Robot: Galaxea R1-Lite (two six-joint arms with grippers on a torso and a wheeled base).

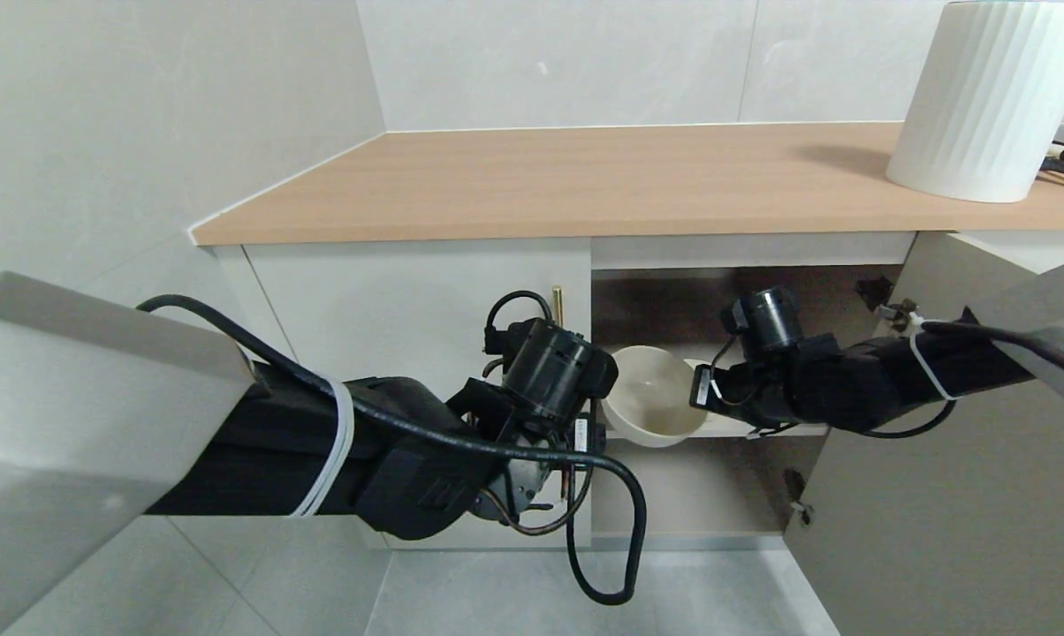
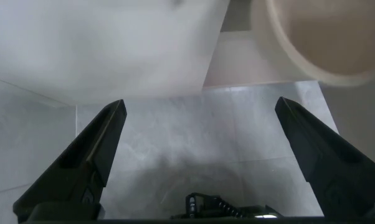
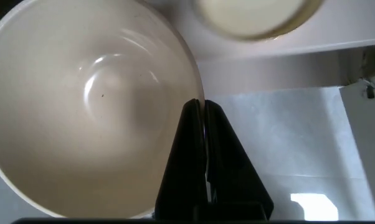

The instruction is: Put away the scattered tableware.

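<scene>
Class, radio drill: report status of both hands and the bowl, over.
Left hand open, empty. Right hand shut on bowl rim, at cabinet shelf. Second dish on it.

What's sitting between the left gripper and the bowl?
Nothing. In the left wrist view the stretch from the left gripper to the bowl is bare, with floor tile behind it.

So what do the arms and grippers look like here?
The left arm and right arm are black with grey boxy upper segments, carrying black cables fastened by white ties. The left gripper and right gripper are black and wedge-shaped.
</scene>
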